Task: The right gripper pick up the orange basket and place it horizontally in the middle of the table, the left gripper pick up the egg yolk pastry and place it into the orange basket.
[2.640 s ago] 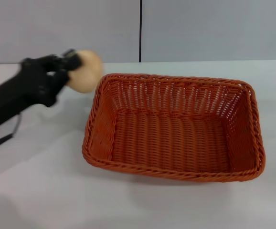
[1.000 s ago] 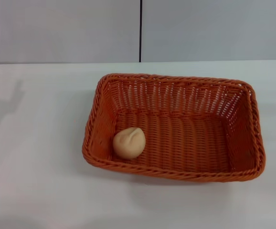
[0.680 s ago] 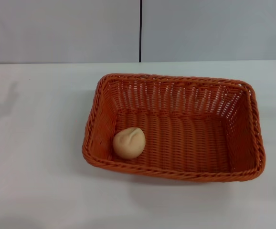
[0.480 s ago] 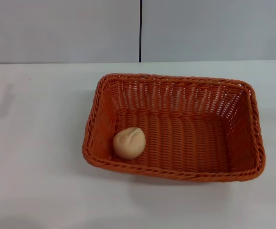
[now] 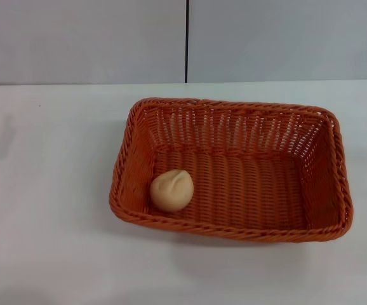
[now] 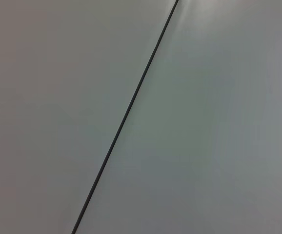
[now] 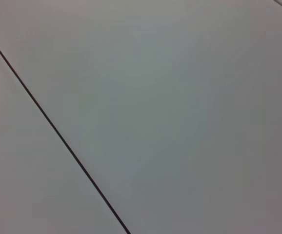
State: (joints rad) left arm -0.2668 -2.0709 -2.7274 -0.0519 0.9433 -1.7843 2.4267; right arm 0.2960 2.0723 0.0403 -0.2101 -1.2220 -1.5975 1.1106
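The orange basket [image 5: 326,171] lies lengthwise across the middle of the white table [image 5: 50,190]. Inside it, in the near left corner of its floor, rests the egg yolk pastry [image 5: 171,190], pale tan with faint creases on top. Neither the left gripper nor the right gripper shows in any view. Both wrist views hold only a plain grey wall with a thin dark seam.
A grey wall [image 5: 82,38] with a vertical dark seam [image 5: 186,41] stands behind the table's far edge. Bare tabletop lies to the left of the basket and in front of it.
The left gripper, which held the pastry beside the basket 2.6 s ago, has left the head view, and the pastry now lies in the basket. Over the last second nothing moved but a fading shadow at left.
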